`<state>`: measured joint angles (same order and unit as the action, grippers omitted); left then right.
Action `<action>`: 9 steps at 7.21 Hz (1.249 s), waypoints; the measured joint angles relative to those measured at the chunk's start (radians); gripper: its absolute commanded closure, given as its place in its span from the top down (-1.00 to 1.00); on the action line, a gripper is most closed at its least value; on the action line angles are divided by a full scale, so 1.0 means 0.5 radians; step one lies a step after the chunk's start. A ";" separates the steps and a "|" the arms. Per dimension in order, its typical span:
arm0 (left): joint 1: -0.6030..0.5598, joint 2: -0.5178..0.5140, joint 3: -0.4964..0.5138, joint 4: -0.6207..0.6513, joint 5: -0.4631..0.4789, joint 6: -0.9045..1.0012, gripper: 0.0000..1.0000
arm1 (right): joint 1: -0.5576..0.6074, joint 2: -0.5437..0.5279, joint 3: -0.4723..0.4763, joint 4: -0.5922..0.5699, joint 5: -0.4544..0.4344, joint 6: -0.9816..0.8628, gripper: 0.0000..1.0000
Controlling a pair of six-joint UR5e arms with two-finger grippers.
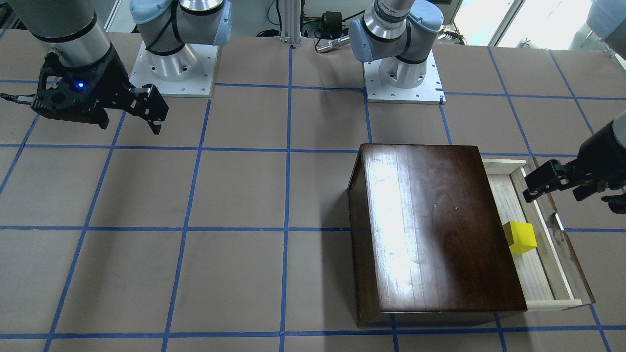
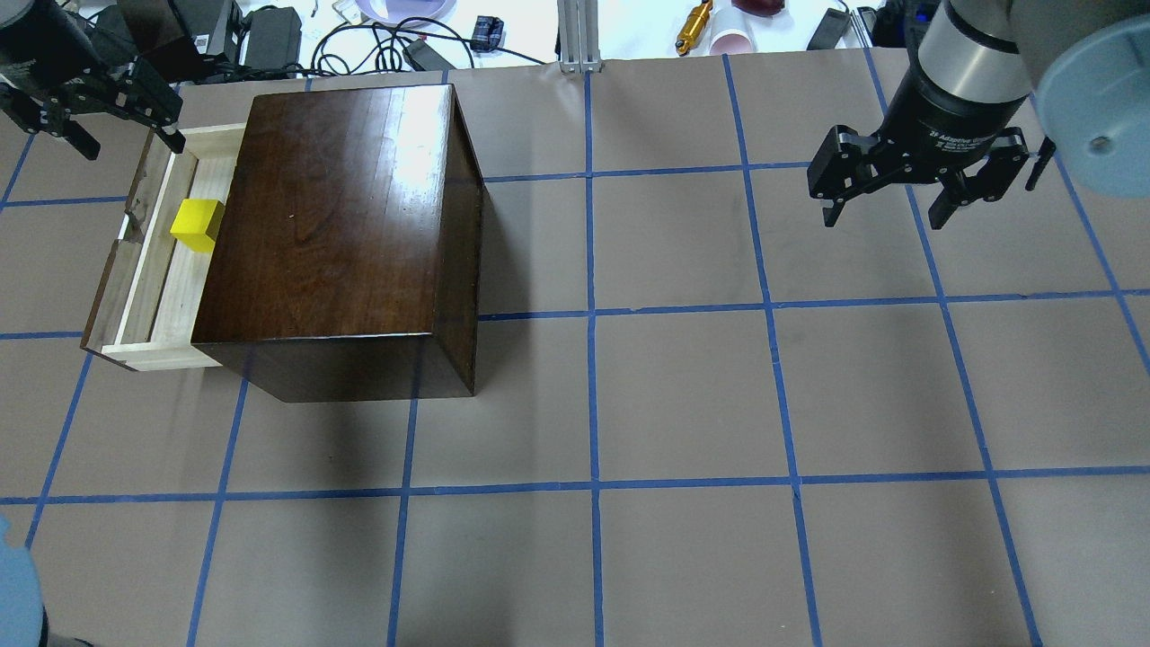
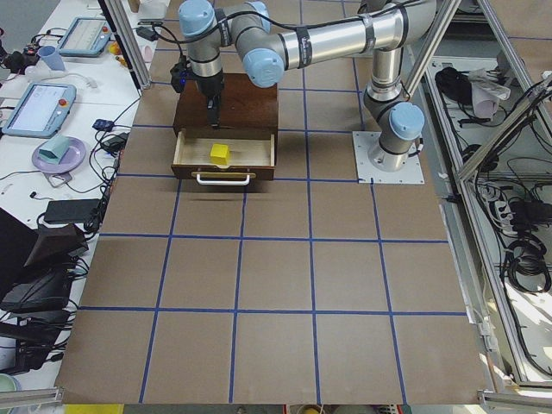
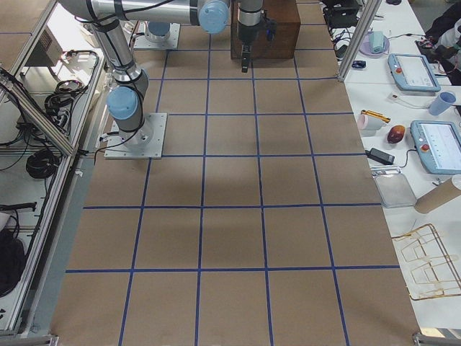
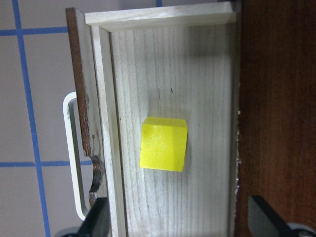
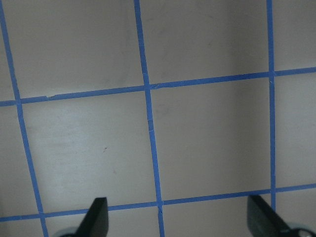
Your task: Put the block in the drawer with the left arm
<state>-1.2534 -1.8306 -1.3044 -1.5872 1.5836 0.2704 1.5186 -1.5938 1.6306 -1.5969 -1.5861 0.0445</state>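
Small yellow cube in open pale-wood drawer, left end effector released above it, right end effector released over desk.

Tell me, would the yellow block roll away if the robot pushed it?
Probably not. The block is a cube lying on a flat face, so it would likely slide rather than roll or tip. Its edges look crisp, so it is probably stiff. The drawer has walls around it that would likely stop it soon.
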 measured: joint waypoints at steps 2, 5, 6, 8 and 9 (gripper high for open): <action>-0.192 0.073 -0.006 -0.113 -0.001 -0.352 1.00 | 0.000 0.000 0.001 0.000 0.000 0.000 1.00; -0.485 0.113 -0.072 -0.127 0.007 -0.609 1.00 | 0.000 0.000 0.000 0.000 0.002 0.000 1.00; -0.538 0.144 -0.132 -0.114 0.006 -0.620 1.00 | 0.000 0.000 0.000 0.000 0.002 0.000 1.00; -0.630 0.203 -0.219 -0.094 0.004 -0.628 1.00 | 0.000 0.000 0.000 0.000 0.000 0.000 1.00; -0.675 0.218 -0.243 -0.093 0.006 -0.623 1.00 | 0.000 0.000 0.000 0.000 0.000 0.000 1.00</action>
<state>-1.5910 -1.7215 -1.4257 -1.6336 1.5865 -0.0409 1.5186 -1.5938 1.6306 -1.5969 -1.5861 0.0445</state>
